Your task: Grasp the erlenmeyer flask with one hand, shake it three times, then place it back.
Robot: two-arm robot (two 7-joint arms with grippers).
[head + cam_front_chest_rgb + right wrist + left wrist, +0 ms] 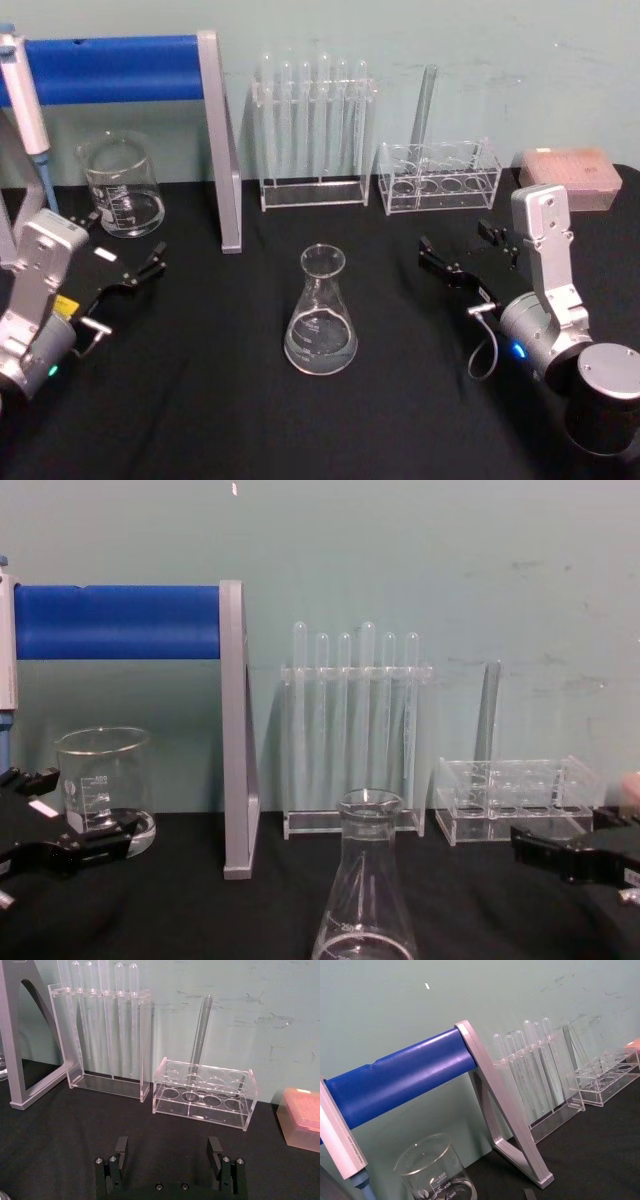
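Two open pincers, left pincer (128, 272), right pincer (462, 253), flanking erlenmeyer flask (321, 315), beaker (437, 1175) marked perhaps 600, 400

Head above, chest low; shared flask (321, 315).

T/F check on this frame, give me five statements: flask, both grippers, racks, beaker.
1. The erlenmeyer flask stands upright on the black table, free of both grippers. True.
2. The right gripper is shut on the flask's neck. False: its fingers are open and it sits apart from the flask, to the flask's right.
3. The low rack holds one tall test tube. True.
4. The beaker lies on its side. False: it stands upright, behind the left gripper.
5. The left gripper carries the flask. False: it is empty and hovers near the table's left edge.
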